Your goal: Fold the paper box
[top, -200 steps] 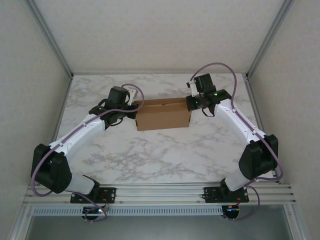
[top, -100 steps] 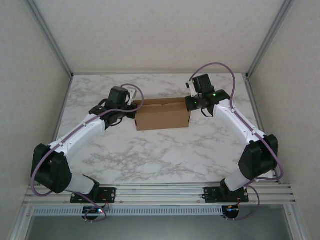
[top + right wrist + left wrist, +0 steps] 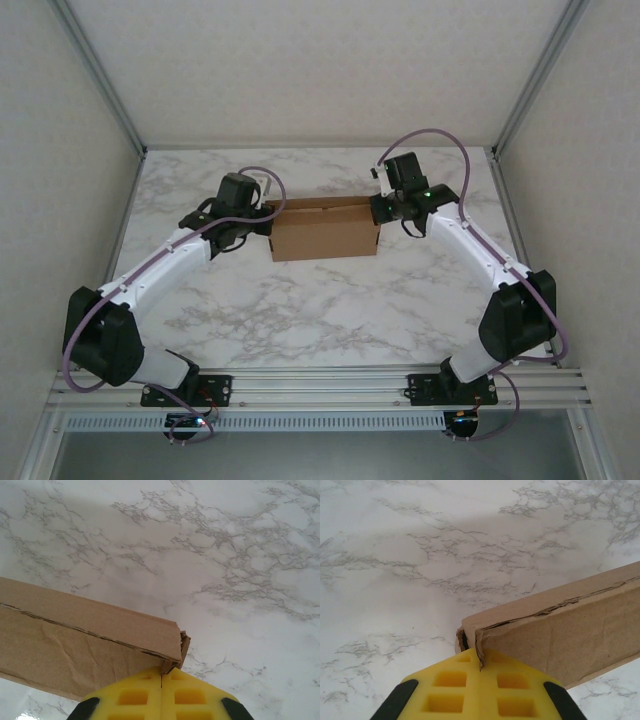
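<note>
- Standing on the far middle of the marble table (image 3: 300, 310), the paper box (image 3: 326, 230) is plain brown cardboard with no print. It forms a low rectangle with its long side facing the arm bases.
- From the top camera its near wall looks flat and smooth, and a darker line runs along the top rim behind it.
- In the left wrist view the box (image 3: 560, 635) shows a doubled wall. A ragged crease line runs along its length and the corner is slightly crushed and frayed.
- The right wrist view shows the same on the other end (image 3: 75, 640): a layered wall with a rough split line and a crumpled corner. The box's lower edge sits near the marble.
- The left gripper (image 3: 268, 222) is at the box's left end. Its yellow fingers (image 3: 450, 680) are pressed together with just a thin seam between them. The edge of the box corner runs into that seam at the fingertips (image 3: 480, 662), so the fingers are pinching the cardboard.
- The right gripper (image 3: 378, 208) is at the box's right end. Its yellow fingers (image 3: 190, 695) are likewise closed tight, and the frayed corner is caught at the seam (image 3: 161, 677).
- The box spans the gap between the two grippers, one at each end.
</note>
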